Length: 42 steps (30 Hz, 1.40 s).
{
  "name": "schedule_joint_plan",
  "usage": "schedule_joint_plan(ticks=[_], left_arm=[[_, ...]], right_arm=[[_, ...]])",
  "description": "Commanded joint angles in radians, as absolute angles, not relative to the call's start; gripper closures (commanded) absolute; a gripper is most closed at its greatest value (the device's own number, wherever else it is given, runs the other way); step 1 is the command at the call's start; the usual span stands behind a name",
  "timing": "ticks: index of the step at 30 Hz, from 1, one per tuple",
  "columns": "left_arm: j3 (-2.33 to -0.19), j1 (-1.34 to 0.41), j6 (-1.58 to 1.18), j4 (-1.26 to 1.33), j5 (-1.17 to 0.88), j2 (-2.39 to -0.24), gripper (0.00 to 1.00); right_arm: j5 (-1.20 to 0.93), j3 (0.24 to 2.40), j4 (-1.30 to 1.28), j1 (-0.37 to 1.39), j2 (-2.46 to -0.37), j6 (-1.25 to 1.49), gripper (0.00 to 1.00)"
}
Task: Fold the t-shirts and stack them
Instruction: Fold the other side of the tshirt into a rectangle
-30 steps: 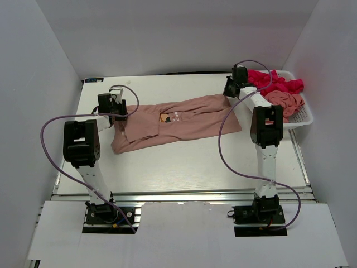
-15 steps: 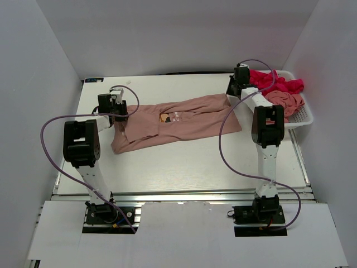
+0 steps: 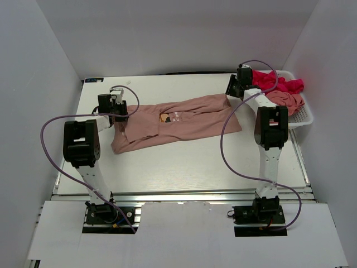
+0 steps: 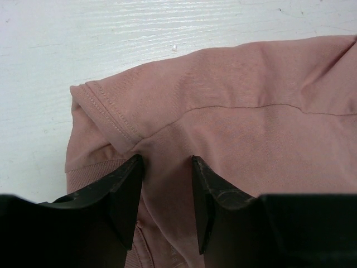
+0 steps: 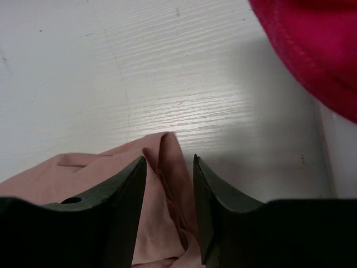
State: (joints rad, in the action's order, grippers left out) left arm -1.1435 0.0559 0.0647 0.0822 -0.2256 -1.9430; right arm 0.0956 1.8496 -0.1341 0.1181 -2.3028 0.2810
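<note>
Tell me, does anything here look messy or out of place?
Yes. The pink shirt lies slanted and rumpled across the table, with its sleeve creased over at the left end. In the basket at the far right, a red shirt spills over the rim.

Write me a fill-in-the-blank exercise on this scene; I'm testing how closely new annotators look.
The dusty salmon-pink cotton t-shirt lies spread on the white ___. The bright magenta-red shirt sits in the white mesh ___. The left gripper and the right gripper both have jaws that stand ___.
Missing words: table; basket; open.
</note>
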Motion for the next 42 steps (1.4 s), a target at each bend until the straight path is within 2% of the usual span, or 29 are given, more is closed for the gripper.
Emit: schedule_joint_plan(ticks=[1, 13, 16, 21, 26, 33, 42], left_arm=[[-1.166, 0.054, 0.061, 0.083, -0.245, -1.890, 0.50], [-1.190, 0.052, 0.051, 0.077, -0.255, -1.925, 0.50], [-1.201, 0.054, 0.046, 0.077, -0.255, -1.931, 0.50], [-1.206, 0.054, 0.049, 0.071, -0.256, -1.928, 0.51], [-1.197, 0.054, 0.055, 0.071, -0.244, -1.917, 0.51], [-1.187, 0.054, 0.058, 0.071, -0.244, -1.910, 0.51], [-1.197, 0.054, 0.063, 0.060, -0.253, -1.924, 0.51]], right_arm=[[0.034, 1.867, -0.132, 0.121, -2.289, 0.302, 0.56], [-0.035, 1.960, -0.187, 0.130, -2.370, 0.304, 0.58], [-0.046, 1.950, -0.189, 0.135, -2.370, 0.310, 0.70], [-0.054, 1.924, -0.190, 0.140, -2.368, 0.307, 1.00], [-0.008, 1.919, -0.170, 0.138, -2.361, 0.296, 1.00], [0.173, 1.916, -0.092, 0.135, -2.339, 0.236, 1.00], [0.143, 1.974, -0.035, 0.127, -2.373, 0.224, 1.00]])
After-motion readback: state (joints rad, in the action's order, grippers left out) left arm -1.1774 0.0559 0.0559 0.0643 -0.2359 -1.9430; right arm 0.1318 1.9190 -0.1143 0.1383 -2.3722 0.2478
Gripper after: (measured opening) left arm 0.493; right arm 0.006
